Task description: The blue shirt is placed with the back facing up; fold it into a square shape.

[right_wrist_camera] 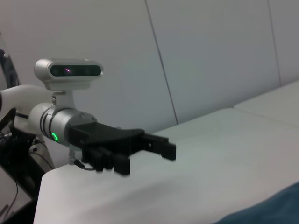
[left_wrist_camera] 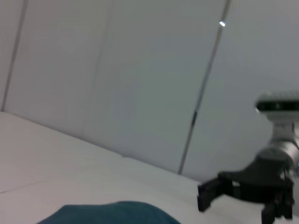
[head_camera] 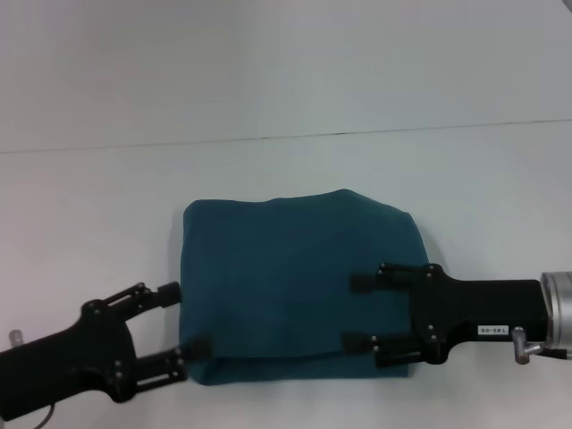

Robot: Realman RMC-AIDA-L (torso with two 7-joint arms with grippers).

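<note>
head: blue shirt folded – left gripper, right gripper spread | wrists: only edges

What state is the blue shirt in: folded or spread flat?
Folded. The blue shirt is a compact, roughly square block with no sleeves showing and a layered near edge.

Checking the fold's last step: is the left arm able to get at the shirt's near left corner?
Probably yes: the left gripper is open at the shirt's near left corner, with nothing between.
</note>
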